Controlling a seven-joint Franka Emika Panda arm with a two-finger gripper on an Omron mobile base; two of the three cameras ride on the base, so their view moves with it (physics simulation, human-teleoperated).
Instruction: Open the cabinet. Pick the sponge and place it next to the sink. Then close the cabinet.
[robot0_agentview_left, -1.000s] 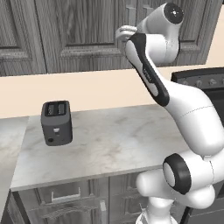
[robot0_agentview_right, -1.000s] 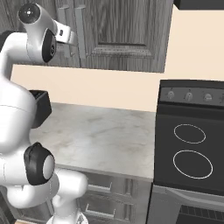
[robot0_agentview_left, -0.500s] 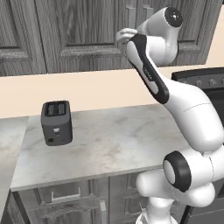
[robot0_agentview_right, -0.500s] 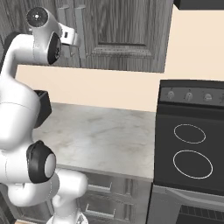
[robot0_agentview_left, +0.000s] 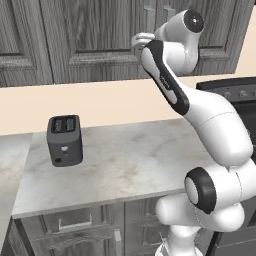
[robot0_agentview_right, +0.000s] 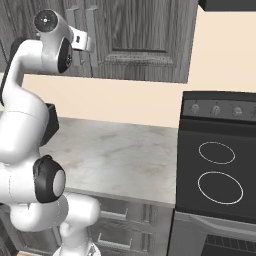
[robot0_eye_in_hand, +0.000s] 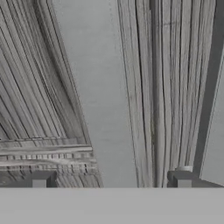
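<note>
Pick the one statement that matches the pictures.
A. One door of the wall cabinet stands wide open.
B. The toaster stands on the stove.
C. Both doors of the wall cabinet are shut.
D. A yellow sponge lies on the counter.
C. The cabinet shows both panelled doors flush and closed, its silver handles meeting at the middle, while the open tool faces one handle up close.

Counts: 1 toaster (robot0_agentview_left: 65, 140) on the bench (robot0_agentview_left: 130, 165). 1 cabinet (robot0_agentview_left: 100, 35) with 2 doors, both shut, 2 vertical bar handles (robot0_agentview_right: 92, 37) meeting at the middle. 1 stove (robot0_agentview_right: 217, 172) with 2 burner rings and 3 knobs visible. 2 fingers (robot0_eye_in_hand: 181, 179) in hand view.
</note>
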